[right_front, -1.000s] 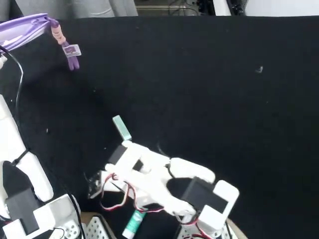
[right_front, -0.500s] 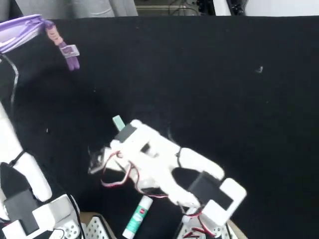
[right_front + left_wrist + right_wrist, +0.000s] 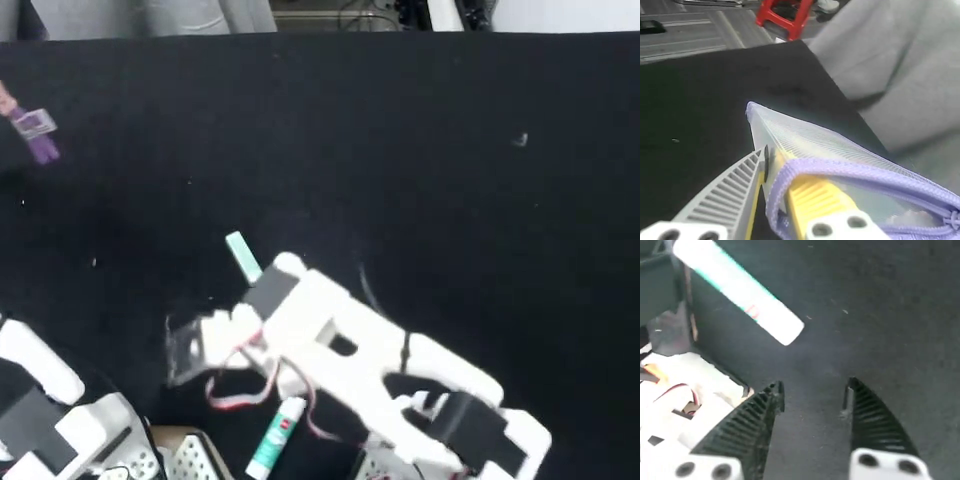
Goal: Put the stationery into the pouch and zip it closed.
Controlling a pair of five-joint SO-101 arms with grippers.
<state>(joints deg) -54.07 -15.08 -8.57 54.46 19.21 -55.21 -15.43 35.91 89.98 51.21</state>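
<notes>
High view: black cloth worktop (image 3: 450, 150), two white arms at its near edge.
Left tool (image 3: 771, 162) clamped on clear mesh pouch with purple zip (image 3: 840, 150), above worktop. Right tool (image 3: 812, 390) wide open, empty, near white-and-green glue stick (image 3: 735, 287). Small mint-green bar (image 3: 243, 256) beside that arm.

Obs: right arm (image 3: 350, 345) lies low, stretched out; right gripper (image 3: 812, 390) jaws apart, nothing between them; left gripper (image 3: 772, 162) clamped on pouch (image 3: 840, 145) rim.
</notes>
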